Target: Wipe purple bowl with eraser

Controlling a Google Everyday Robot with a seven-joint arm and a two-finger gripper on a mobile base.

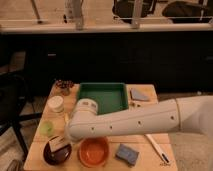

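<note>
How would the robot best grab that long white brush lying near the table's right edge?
Probably from straight above, pinching across the middle of its thin handle: the brush lies flat and slanted on the table, leaving only its narrow sides to grip. The gripper is over the purple bowl.

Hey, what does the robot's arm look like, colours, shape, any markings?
The arm is a thick, smooth, off-white tube with small dark dots along its side and a rounded, ringed joint cap. No cables show. Its pincer, over the purple bowl, is mostly hidden.
</note>
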